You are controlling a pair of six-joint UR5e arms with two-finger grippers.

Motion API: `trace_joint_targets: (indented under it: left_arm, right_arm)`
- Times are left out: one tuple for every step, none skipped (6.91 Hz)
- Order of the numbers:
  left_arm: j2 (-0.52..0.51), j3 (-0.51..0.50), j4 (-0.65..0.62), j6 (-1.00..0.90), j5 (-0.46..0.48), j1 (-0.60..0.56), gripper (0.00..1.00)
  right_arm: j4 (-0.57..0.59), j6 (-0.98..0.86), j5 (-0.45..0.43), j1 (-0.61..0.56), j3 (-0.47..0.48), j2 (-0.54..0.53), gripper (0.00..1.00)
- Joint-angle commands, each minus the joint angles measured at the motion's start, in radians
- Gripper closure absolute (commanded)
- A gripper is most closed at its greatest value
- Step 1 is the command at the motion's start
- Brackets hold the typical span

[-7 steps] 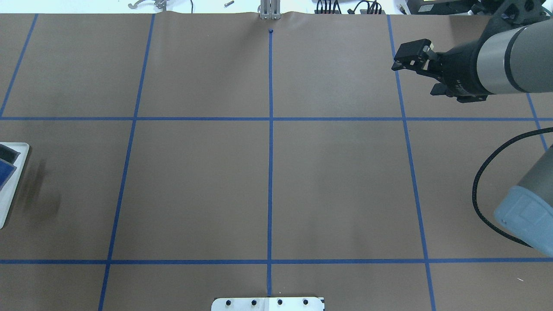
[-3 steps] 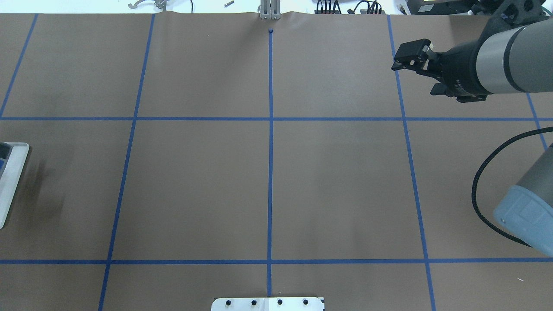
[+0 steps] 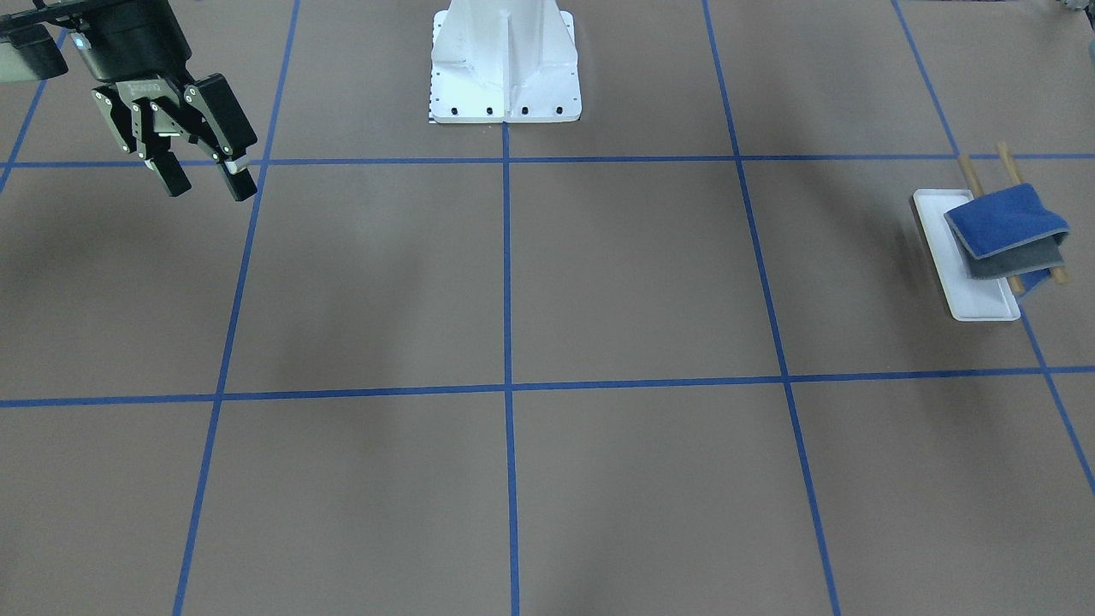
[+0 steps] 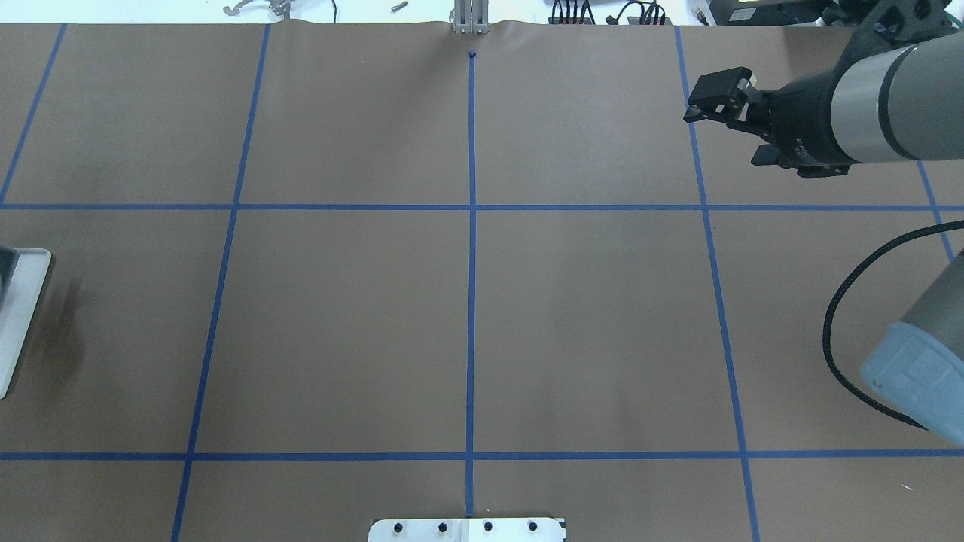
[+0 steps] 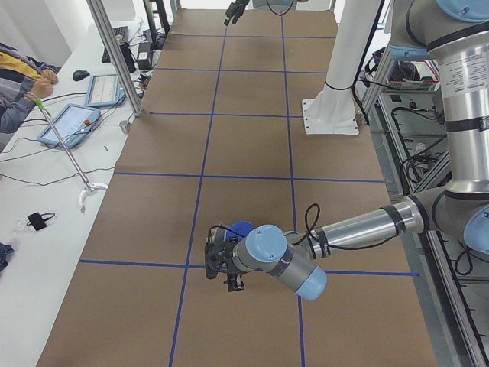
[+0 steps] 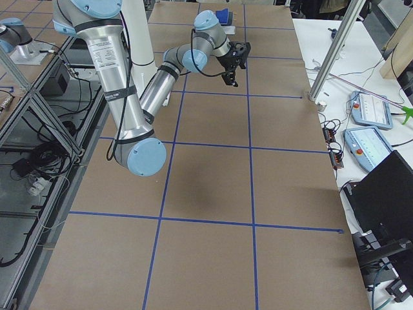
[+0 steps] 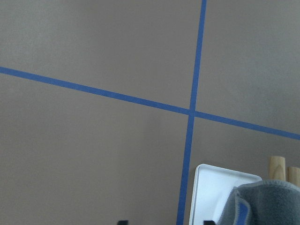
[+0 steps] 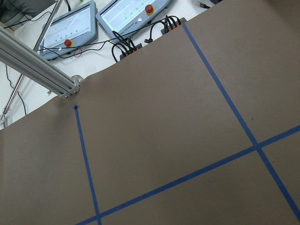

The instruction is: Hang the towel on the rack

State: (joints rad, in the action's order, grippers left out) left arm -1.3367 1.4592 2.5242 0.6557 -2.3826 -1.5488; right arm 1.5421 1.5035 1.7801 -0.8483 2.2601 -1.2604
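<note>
The blue towel, grey underside showing, is draped folded over the rack's two wooden dowels. The rack's white tray base stands at the table's left end. In the left wrist view the towel, the tray and the dowel ends show at the lower right. My left gripper hovers beside the rack. Its two fingertips show far apart at the wrist view's bottom edge, with nothing between them. My right gripper is open and empty, high over the table's far right.
The white bolted pedestal stands at the robot's side, middle. Blue tape lines grid the brown table. The tray's edge shows at the overhead view's left edge. Tablets, cables and an aluminium post line the far edge. A person sits there.
The blue cloth at the overhead view's left edge, over the tray, has slid out of view to the left; the dark shape still shows. The right arm has hardly moved.
</note>
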Motion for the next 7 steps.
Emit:
trace_joint_targets:
  left_arm:
    - [-0.041, 0.012, -0.005, 0.005, 0.002, -0.001, 0.02]
    - [-0.073, 0.012, -0.004, -0.013, 0.016, -0.002, 0.02]
    - [-0.076, 0.012, -0.005, -0.112, 0.086, -0.002, 0.02]
    - [-0.079, 0.006, -0.048, -0.239, 0.138, -0.002, 0.02]
    - [-0.097, 0.012, -0.127, -0.287, 0.134, -0.002, 0.02]
    - [-0.117, 0.012, -0.192, -0.315, 0.132, -0.004, 0.02]
    - [-0.149, 0.012, -0.281, -0.339, 0.105, -0.005, 0.02]
  right_arm:
    - [0.085, -0.114, 0.010, -0.023, 0.007, 0.001, 0.00]
    - [0.117, -0.206, 0.039, -0.061, 0.009, -0.008, 0.00]
    - [0.181, -0.353, 0.065, -0.099, 0.009, -0.030, 0.00]
    - [0.200, -0.493, 0.068, -0.127, 0.006, -0.089, 0.00]
    - [0.199, -0.620, 0.124, -0.184, 0.003, -0.149, 0.00]
    - [0.199, -0.752, 0.209, -0.251, -0.019, -0.192, 0.00]
    - [0.196, -0.887, 0.256, -0.317, -0.055, -0.235, 0.00]
